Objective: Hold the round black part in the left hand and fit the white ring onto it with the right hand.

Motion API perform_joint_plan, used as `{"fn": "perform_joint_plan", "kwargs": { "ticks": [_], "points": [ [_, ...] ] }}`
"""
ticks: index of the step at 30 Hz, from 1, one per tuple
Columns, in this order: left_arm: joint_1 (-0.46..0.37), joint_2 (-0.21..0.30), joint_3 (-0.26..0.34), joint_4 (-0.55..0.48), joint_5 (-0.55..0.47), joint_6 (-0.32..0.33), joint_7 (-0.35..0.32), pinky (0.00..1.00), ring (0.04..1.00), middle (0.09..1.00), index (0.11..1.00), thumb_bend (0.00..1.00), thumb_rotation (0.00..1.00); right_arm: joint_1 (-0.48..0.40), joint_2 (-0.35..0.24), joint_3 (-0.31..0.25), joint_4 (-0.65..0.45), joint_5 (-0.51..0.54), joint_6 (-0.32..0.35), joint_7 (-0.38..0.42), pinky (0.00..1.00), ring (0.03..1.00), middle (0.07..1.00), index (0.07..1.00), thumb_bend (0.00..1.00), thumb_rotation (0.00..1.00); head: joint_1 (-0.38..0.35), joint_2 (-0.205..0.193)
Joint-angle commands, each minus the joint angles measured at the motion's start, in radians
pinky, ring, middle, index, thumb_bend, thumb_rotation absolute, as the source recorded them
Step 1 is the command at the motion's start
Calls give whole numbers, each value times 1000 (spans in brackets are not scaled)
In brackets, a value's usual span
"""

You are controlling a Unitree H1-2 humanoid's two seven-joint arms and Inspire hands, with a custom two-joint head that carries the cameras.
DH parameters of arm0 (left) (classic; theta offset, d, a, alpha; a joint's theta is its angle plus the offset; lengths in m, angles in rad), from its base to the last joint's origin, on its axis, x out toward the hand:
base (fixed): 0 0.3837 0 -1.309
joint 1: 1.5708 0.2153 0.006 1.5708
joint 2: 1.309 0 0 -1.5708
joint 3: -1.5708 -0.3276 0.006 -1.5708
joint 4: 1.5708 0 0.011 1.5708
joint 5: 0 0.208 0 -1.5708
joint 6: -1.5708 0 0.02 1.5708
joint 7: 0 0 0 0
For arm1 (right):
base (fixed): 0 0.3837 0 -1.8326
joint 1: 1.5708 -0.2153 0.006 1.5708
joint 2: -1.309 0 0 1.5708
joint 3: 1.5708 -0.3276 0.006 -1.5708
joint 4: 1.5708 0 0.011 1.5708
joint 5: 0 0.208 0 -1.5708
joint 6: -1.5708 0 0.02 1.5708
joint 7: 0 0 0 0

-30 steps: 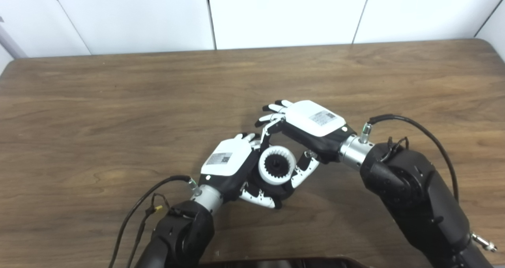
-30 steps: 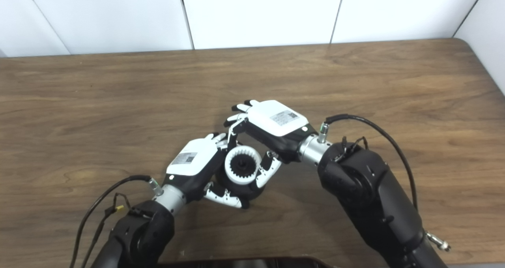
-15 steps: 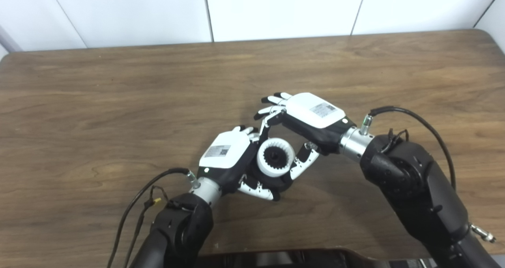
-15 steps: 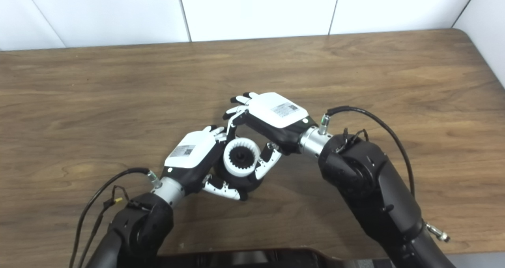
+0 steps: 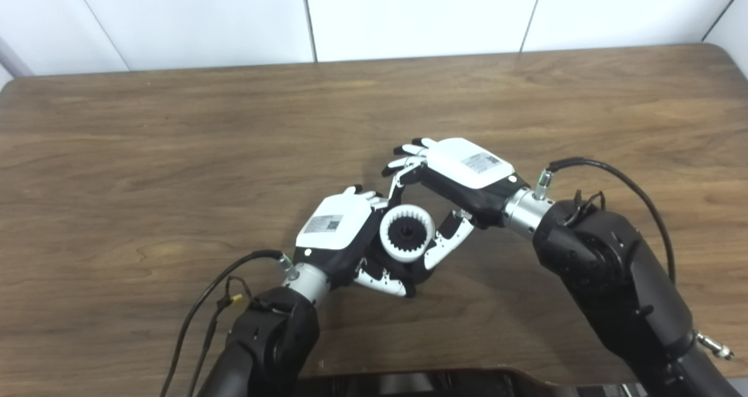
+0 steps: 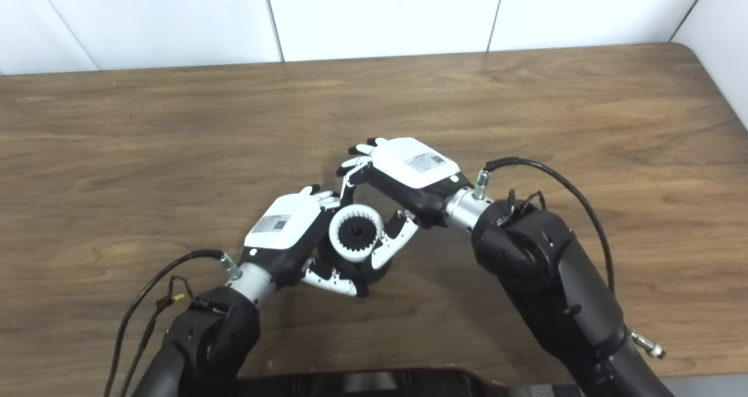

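While standing on the wooden table [image 5: 175, 151], sits low in the left hand [image 5: 339, 233] — the round black part [image 5: 409, 271], its dark body bulging out below and to the right of the palm. Wrapped around that part: the left hand's fingers [image 5: 380, 281], curled and closed on it, white segments showing along the lower edge. Seated on top of the black part, facing up toward the cameras: the white ring [image 5: 407, 232], toothed along its inner wall, with a dark toothed hub visible through its middle. Whether fully pressed home or only resting on the part — cannot tell. Reaching in from the upper right, tilted palm-down over the ring: the right hand [image 5: 464, 172]. Part open around the ring, with one finger [image 5: 398, 180] coming down at the ring's upper edge and the thumb [image 5: 447, 245] pressed against its lower right side. Spread above and away from the ring: the remaining right-hand fingertips, touching nothing. Both hands close together near the table's middle, just in front of the robot.
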Motion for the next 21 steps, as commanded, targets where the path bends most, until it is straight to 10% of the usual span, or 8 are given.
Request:
{"fn": "perform_joint_plan", "kwargs": {
  "ticks": [1,13,21],
  "points": [
    [16,0,-14,8,61,12,-33,976,900,824,659,884,226,-7,-18,3,14,-29,17,31,1000,949,842,628,904,338,0,0],
    [15,-68,64,-41,160,78,-164,1000,971,912,854,994,326,-6,-22,-6,20,-16,23,30,1000,952,836,630,898,336,-3,2],
    [5,-104,118,-50,198,80,-230,1000,975,908,790,1000,337,-8,-26,-11,25,-7,17,22,1000,950,837,641,901,364,2,-2]
  ]
}}
